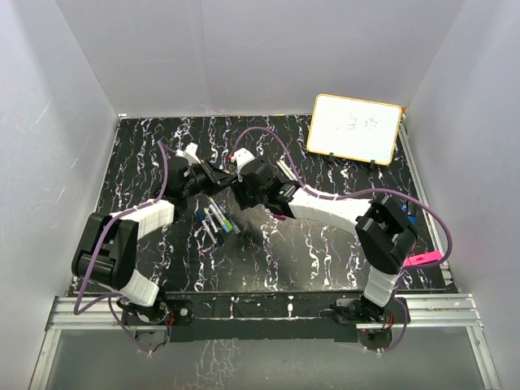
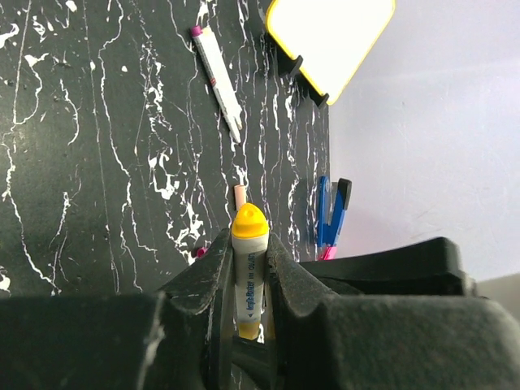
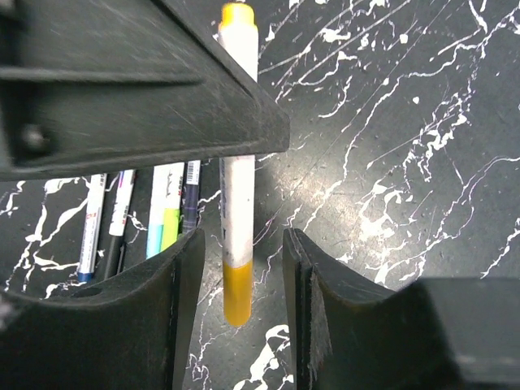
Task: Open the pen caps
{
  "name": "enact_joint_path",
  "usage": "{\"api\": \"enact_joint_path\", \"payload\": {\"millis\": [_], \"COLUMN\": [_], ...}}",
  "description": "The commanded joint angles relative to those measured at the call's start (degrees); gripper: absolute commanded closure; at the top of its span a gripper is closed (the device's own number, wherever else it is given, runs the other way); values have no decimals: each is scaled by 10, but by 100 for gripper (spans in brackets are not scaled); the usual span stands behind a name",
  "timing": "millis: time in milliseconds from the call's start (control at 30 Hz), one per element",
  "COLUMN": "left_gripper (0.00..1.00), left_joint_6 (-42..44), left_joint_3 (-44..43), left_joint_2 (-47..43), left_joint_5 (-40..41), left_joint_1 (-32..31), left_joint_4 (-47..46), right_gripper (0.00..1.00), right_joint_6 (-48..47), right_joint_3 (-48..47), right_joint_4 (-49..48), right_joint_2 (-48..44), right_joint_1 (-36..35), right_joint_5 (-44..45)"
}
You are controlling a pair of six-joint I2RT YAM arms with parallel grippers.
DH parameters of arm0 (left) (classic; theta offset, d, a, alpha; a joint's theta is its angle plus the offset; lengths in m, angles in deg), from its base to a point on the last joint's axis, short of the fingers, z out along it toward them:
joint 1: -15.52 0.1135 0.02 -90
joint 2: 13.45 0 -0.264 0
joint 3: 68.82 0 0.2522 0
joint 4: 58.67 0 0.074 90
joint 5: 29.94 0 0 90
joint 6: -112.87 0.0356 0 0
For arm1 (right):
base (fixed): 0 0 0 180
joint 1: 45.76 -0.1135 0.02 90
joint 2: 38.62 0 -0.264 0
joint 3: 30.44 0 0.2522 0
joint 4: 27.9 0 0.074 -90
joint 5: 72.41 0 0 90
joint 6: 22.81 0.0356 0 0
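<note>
My left gripper (image 2: 249, 252) is shut on a white-barrelled pen (image 2: 249, 280) with yellow ends, held off the table. In the right wrist view that pen (image 3: 239, 195) hangs down between my right gripper's (image 3: 240, 276) fingers. Its yellow cap (image 3: 237, 288) sits in the gap with space on both sides, so the right gripper is open. From above, the two grippers meet at mid-table (image 1: 227, 177). Several more pens (image 1: 215, 219) lie side by side below them, and their coloured ends (image 3: 166, 227) show in the right wrist view. Another pen (image 2: 218, 81), with a purple end, lies further off.
A yellow-rimmed whiteboard (image 1: 355, 128) stands at the back right. A blue clip-like object (image 2: 329, 213) lies near the right wall. A pink strip (image 1: 422, 259) sits by the right arm's elbow. A small pinkish piece (image 2: 240, 195) lies on the black marbled mat (image 1: 325, 252).
</note>
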Motion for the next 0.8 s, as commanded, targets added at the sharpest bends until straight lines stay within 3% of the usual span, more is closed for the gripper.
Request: {"api": "enact_joint_path", "payload": {"millis": [0, 267, 467, 767], "left_gripper": [100, 100, 100, 100], "left_joint_6": [-2, -2, -2, 0], "left_joint_3": [-24, -23, -24, -25], "left_joint_2": [-39, -42, -43, -43], "left_joint_5": [-7, -7, -5, 18], "left_joint_1": [-2, -2, -2, 17], "left_joint_4": [-2, 0, 3, 8], "right_gripper": [60, 73, 98, 100], "right_joint_6": [7, 9, 10, 14], "right_joint_3": [-3, 0, 1, 21], "right_joint_4": [-12, -12, -12, -12], "right_joint_2": [7, 3, 0, -23], "right_joint_1": [3, 5, 6, 6], "right_joint_5": [-6, -7, -7, -4]}}
